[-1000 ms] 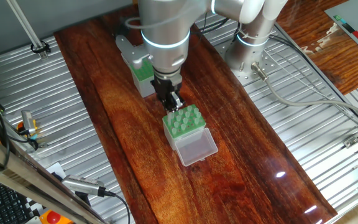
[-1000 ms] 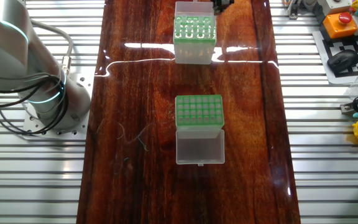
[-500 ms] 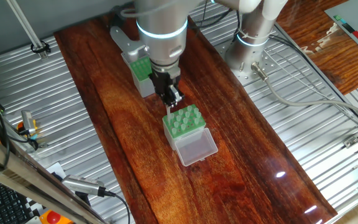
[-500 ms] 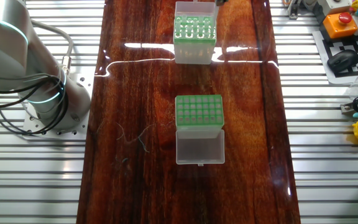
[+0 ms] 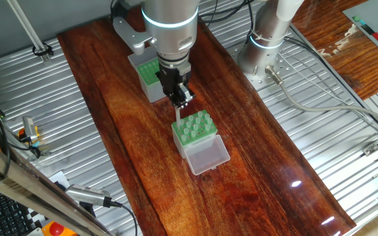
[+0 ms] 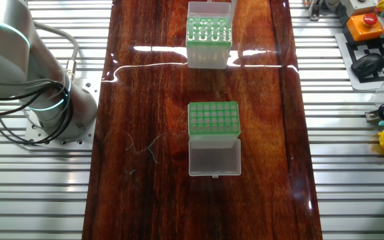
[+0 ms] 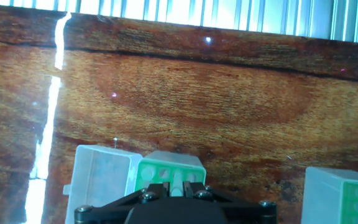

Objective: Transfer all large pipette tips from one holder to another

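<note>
Fingers [image 5: 183, 99]: pinched on one pipette tip [image 5: 178, 113]
Tip: hangs above the whitish box [image 5: 193, 129]
Grey box [image 5: 148, 75]: behind the fingers
Worktop [image 5: 254, 151]: brown wood

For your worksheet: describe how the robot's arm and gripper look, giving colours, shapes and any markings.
The arm is built of thick, rounded silver-grey segments with a glowing pale cyan ring around the joint. The gripper is small, black and angular, with two narrow fingers. The base column is silver with another cyan ring.

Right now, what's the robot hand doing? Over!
Gripper shut on a pipette tip, above the clear-lidded holder. Grey holder behind. Nothing in the way.
</note>
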Controlling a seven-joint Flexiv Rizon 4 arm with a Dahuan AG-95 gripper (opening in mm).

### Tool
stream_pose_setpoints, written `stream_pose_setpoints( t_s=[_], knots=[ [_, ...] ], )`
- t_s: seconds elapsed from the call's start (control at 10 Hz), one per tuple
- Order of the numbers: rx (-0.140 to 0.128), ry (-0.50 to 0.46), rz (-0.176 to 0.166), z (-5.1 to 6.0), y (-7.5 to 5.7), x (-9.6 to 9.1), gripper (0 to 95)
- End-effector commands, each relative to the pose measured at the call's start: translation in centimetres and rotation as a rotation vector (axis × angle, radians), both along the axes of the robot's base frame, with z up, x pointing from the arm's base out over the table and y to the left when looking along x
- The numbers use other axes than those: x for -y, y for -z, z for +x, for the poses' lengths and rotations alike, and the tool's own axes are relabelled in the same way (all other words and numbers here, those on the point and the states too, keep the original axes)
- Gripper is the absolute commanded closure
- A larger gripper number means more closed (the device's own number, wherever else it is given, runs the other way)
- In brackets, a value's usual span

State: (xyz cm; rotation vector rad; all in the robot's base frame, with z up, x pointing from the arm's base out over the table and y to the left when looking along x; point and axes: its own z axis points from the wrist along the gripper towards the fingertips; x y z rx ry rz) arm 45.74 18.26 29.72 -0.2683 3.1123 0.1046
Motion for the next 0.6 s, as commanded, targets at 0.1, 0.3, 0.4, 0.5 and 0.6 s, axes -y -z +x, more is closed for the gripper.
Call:
stream_pose_setpoints(
  t_s=[0.1, 0.3, 0.4, 0.5, 0.6],
  knots=[
    [0.004, -0.026, -0.008, -0.25, -0.15, -0.19, 95.0],
    [0.004, -0.050, -0.018, -0.25, -0.15, -0.19, 95.0],
    [0.003, -0.038, -0.021, -0.25, -0.15, -0.19, 95.0],
    [0.003, -0.026, -0.026, -0.25, -0.15, -0.19, 95.0],
    [0.004, -0.022, -0.029, -0.25, -0.15, -0.19, 95.0]
  ],
)
